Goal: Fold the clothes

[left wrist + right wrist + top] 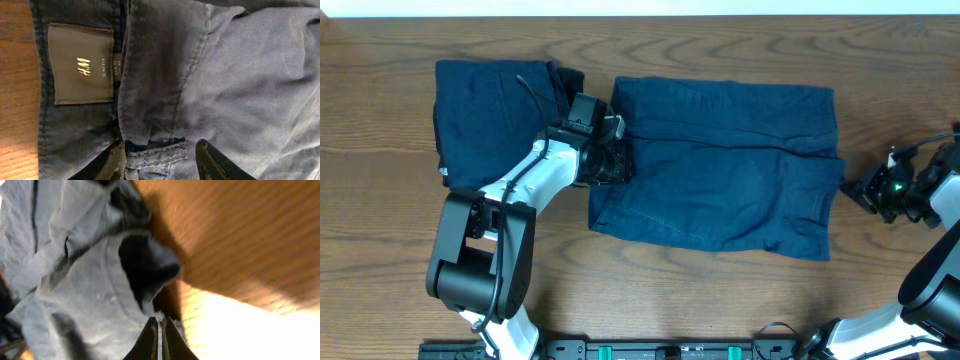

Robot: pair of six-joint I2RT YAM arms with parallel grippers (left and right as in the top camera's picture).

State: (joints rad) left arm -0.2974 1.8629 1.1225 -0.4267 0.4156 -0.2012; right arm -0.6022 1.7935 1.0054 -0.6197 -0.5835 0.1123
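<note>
Two pieces of dark navy clothes lie on the wooden table. A folded bundle [485, 120] sits at the left. A larger garment [720, 165] is spread flat in the middle. My left gripper [613, 165] is at that garment's left edge. In the left wrist view my left gripper [160, 150] stands partly open, its fingers [212, 162] astride a stitched belt loop [157, 152] that lies flat on the waistband, beside an H&M label [82, 65]. My right gripper [860, 190] is just off the garment's right edge. The right wrist view shows my right gripper [161, 322] shut beside a fabric corner [145, 270].
The right wrist view is blurred. Bare wood table [720, 300] lies in front of the garment and to the far left [370, 150]. The white back edge [640, 8] runs along the top. Both arm bases stand at the front edge.
</note>
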